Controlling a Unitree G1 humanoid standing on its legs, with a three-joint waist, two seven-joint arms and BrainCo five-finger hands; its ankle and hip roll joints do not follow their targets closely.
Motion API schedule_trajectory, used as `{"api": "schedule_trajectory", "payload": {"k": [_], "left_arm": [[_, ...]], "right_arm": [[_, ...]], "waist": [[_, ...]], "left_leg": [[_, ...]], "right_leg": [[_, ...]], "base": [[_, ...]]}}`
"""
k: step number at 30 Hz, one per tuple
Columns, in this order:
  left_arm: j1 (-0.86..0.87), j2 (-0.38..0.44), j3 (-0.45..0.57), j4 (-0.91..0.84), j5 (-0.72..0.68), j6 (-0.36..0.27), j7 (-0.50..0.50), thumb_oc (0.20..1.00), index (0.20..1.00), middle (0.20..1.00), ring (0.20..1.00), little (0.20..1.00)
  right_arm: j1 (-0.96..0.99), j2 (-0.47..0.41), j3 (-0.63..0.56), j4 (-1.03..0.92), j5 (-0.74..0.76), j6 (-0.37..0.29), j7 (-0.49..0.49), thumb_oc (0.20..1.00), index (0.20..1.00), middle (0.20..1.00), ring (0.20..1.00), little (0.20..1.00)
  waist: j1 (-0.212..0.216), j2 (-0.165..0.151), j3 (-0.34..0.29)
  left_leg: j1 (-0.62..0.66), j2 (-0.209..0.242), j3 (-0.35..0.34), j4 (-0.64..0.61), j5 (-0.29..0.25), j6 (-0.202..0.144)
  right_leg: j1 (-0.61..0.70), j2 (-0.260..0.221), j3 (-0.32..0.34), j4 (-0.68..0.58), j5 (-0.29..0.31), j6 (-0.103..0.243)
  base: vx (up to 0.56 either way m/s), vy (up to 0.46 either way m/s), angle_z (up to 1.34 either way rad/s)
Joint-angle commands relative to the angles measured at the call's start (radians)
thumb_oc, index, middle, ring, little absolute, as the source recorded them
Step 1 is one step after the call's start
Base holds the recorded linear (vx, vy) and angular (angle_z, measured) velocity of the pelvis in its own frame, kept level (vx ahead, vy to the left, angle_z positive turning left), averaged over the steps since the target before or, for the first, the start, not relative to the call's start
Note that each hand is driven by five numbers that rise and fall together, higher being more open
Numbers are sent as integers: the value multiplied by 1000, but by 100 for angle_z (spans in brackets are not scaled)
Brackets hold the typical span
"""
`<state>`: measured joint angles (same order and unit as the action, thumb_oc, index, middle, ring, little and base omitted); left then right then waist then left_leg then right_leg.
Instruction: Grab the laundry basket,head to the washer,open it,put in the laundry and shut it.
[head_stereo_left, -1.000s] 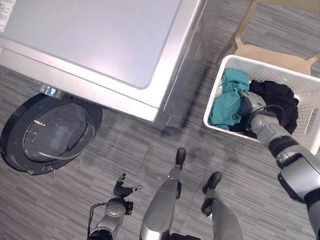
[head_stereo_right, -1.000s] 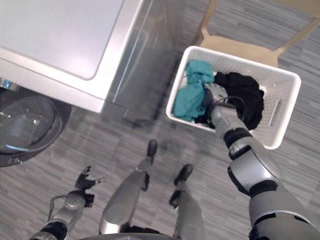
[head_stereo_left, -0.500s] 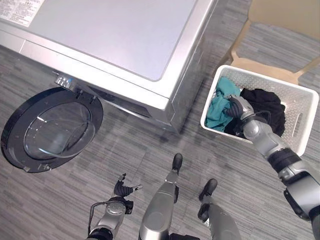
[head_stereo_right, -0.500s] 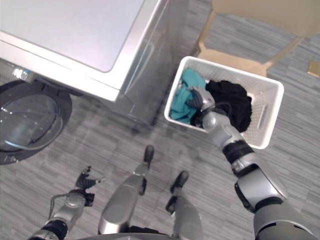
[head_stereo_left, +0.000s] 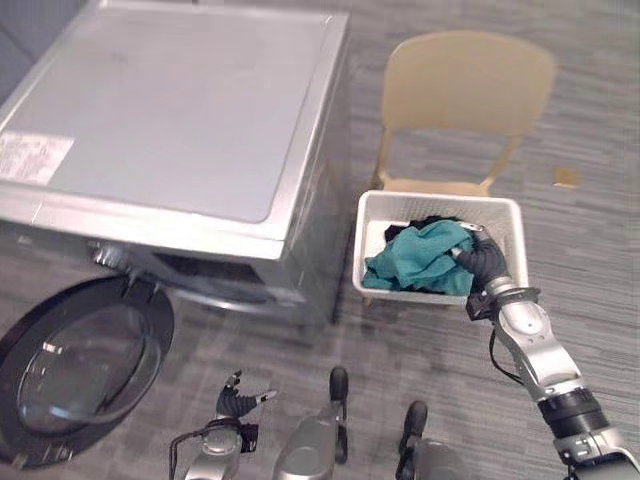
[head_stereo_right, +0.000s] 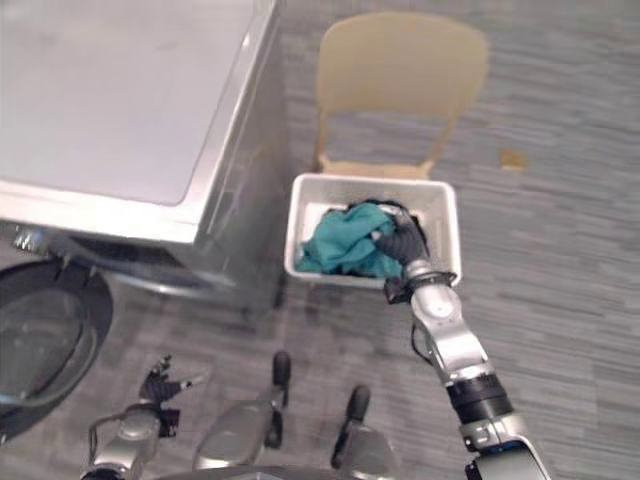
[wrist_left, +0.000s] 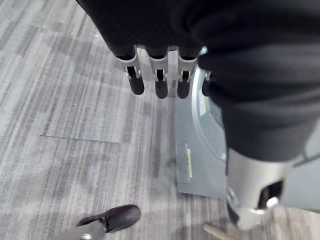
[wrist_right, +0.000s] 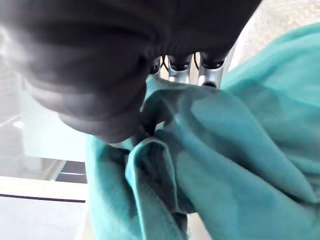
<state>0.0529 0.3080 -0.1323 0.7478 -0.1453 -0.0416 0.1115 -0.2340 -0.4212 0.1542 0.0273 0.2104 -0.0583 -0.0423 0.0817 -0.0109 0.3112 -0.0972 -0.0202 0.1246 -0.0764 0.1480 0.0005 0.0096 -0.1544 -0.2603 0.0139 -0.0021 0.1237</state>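
In the white laundry basket (head_stereo_left: 440, 262) on the seat of a chair beside the washer (head_stereo_left: 170, 150), the right hand (head_stereo_left: 482, 262) has its fingers curled into the teal garment (head_stereo_left: 420, 258); its own wrist view shows the cloth (wrist_right: 225, 150) bunched between the fingers and the thumb. The garment lies heaped across the basket, its bulk spreading from the hand toward the washer side, with a dark garment (head_stereo_left: 432, 219) just behind it; as a crumpled heap it has no clear long axis. The open washer door (head_stereo_left: 75, 365) lies well apart, on the robot's left past the machine's front corner, so the load likely has to travel leftward. The left hand (head_stereo_left: 236, 400) hangs low near the floor, nearer the door, fingers relaxed and holding nothing. The chair's tan back (head_stereo_left: 462, 100) stands behind the basket.
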Motion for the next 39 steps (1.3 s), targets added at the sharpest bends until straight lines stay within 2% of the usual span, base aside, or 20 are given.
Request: {"api": "schedule_trajectory", "payload": {"k": [1, 3, 4, 5, 6, 8, 12, 14, 15, 17, 18, 19, 20, 21, 22, 24, 35, 36, 38, 39], "left_arm": [[1, 25, -32, -63, 25, -31, 6, 1000, 1000, 1000, 1000, 1000], [-1, 31, -36, -99, 21, -35, 6, 1000, 1000, 1000, 1000, 1000], [1, 44, -45, -180, 3, -48, 11, 1000, 1000, 1000, 1000, 1000], [3, 44, -53, -216, -14, -52, 11, 1000, 1000, 1000, 1000, 1000], [4, 44, -52, -217, -14, -51, 11, 1000, 1000, 1000, 1000, 1000], [-3, 51, -67, -314, -33, -70, 36, 1000, 1000, 1000, 1000, 1000], [-36, 45, -89, -422, -34, -81, 44, 1000, 1000, 1000, 1000, 1000], [-67, 52, -117, -484, 4, -95, 46, 1000, 1000, 1000, 1000, 1000], [-104, 71, -151, -567, 30, -110, 45, 1000, 1000, 1000, 1000, 1000], [-131, 81, -185, -629, 42, -123, 35, 1000, 1000, 1000, 1000, 1000], [-131, 81, -185, -630, 42, -123, 35, 1000, 1000, 1000, 1000, 1000], [-169, 90, -224, -668, 64, -130, 35, 1000, 1000, 1000, 1000, 1000], [-194, 94, -248, -682, 81, -132, 32, 1000, 1000, 1000, 1000, 1000], [-194, 94, -249, -682, 81, -132, 32, 1000, 1000, 1000, 1000, 1000], [-235, 83, -299, -689, 104, -128, 24, 1000, 1000, 1000, 1000, 1000], [-278, 68, -342, -676, 131, -124, 21, 1000, 1000, 1000, 1000, 1000], [-403, 25, -493, -510, 193, -98, -6, 1000, 1000, 1000, 1000, 1000], [-413, 24, -503, -465, 203, -94, -6, 200, 200, 200, 200, 200], [-419, 24, -496, -445, 201, -94, -2, 200, 200, 200, 200, 200], [-419, 29, -490, -446, 193, -91, 2, 200, 200, 200, 200, 200]], "right_arm": [[-19, 9, -17, -108, 93, -114, 42, 200, 200, 200, 200, 200], [-12, 14, -27, -134, 102, -121, 47, 200, 200, 200, 200, 200], [-5, 29, -29, -193, 108, -134, 48, 200, 200, 200, 200, 200], [-15, 35, -17, -199, 120, -133, 52, 200, 200, 200, 200, 200], [-15, 36, -17, -199, 120, -133, 52, 200, 200, 200, 200, 200], [-60, 62, 39, -204, 148, -150, 38, 200, 200, 200, 200, 200], [-82, 58, 79, -227, 131, -149, 35, 200, 200, 200, 200, 200], [-92, 50, 107, -244, 120, -148, 38, 200, 200, 200, 200, 200], [-106, 52, 141, -266, 114, -154, 37, 200, 200, 200, 200, 200], [-117, 49, 156, -286, 91, -151, 34, 200, 200, 200, 200, 200], [-117, 49, 156, -286, 91, -151, 34, 200, 200, 200, 200, 200], [-133, 59, 172, -297, 96, -155, 33, 200, 200, 200, 200, 200], [-139, 64, 178, -302, 98, -152, 32, 200, 200, 200, 200, 200], [-139, 64, 177, -302, 98, -151, 32, 200, 200, 200, 200, 200], [-148, 80, 191, -308, 107, -148, 34, 200, 200, 200, 200, 200], [-165, 110, 218, -311, 136, -145, 41, 200, 200, 200, 200, 200], [-308, 226, 351, -255, 227, -123, 55, 200, 200, 200, 200, 200], [-333, 234, 364, -244, 235, -121, 52, 200, 200, 200, 200, 200], [-332, 230, 365, -240, 244, -116, 53, 200, 200, 200, 200, 200], [-324, 224, 365, -241, 246, -113, 55, 341, 341, 341, 341, 341]], "waist": [[-17, 0, -59], [-18, 2, -68], [-8, -8, -90], [5, -14, -96], [4, -15, -94], [37, -7, -108], [28, 19, -88], [7, 15, -80], [-12, 1, -83], [-31, -10, -97], [-32, -10, -98], [-55, -20, -113], [-70, -23, -129], [-70, -22, -126], [-100, -16, -149], [-113, -9, -177], [-86, -32, -169], [-78, -38, -165], [-75, -41, -160], [-79, -44, -153]], "left_leg": [[5, 42, -32, 107, -166, -17], [-1, 44, -44, 112, -157, -16], [-21, 49, -71, 116, -137, -25], [-38, 52, -84, 117, -119, -33], [-36, 51, -85, 117, -119, -34], [-106, 79, -105, 94, -29, -94], [-154, 111, -81, 63, 18, -133], [-143, 124, -20, 90, -16, -109], [-118, 127, 11, 163, -76, -94], [-78, 131, 40, 212, -131, -90], [-81, 131, 38, 212, -128, -89], [-16, 143, 82, 255, -202, -85], [20, 151, 106, 260, -224, -87], [22, 152, 105, 261, -226, -87], [85, 162, 154, 213, -220, -95], [116, 152, 159, 120, -205, -95], [148, 79, 135, 84, -232, -39], [143, 70, 129, 81, -232, -31], [133, 62, 121, 83, -233, -24], [125, 59, 110, 87, -232, -20]], "right_leg": [[-118, 1, 110, 271, -98, 51], [-116, 21, 144, 328, -109, 46], [-75, 51, 192, 341, -143, 32], [-39, 65, 199, 288, -184, 12], [-35, 65, 198, 284, -183, 12], [16, 114, 184, 142, -223, -28], [3, 135, 140, 93, -207, -50], [-13, 114, 92, 78, -181, -50], [-26, 88, 44, 57, -153, -49], [-29, 75, 1, 38, -139, -50], [-30, 76, 0, 36, -136, -50], [-30, 63, -42, 28, -128, -51], [-32, 56, -66, 24, -123, -50], [-29, 56, -67, 23, -123, -50], [-29, 45, -115, 23, -102, -42], [-16, 38, -141, 20, -88, -30], [-20, -19, -100, 67, -51, 9], [-31, -25, -83, 74, -44, 17], [-45, -26, -58, 88, -46, 22], [-61, -18, -20, 106, -50, 24]], "base": [[-171, -113, 6], [-148, -158, 27], [-195, -255, 44], [-188, -256, 35], [-242, -270, 48], [-300, -295, 47], [-288, -149, 46], [-366, -40, 93], [-378, -54, 123], [-222, -32, 117], [-146, 23, 112], [-112, 50, 108], [-105, 48, 74], [-44, 122, 88], [-14, 153, 93], [28, 257, 94], [0, 162, 12], [-20, 143, -9], [-42, 84, -12], [-61, 34, 1]]}}
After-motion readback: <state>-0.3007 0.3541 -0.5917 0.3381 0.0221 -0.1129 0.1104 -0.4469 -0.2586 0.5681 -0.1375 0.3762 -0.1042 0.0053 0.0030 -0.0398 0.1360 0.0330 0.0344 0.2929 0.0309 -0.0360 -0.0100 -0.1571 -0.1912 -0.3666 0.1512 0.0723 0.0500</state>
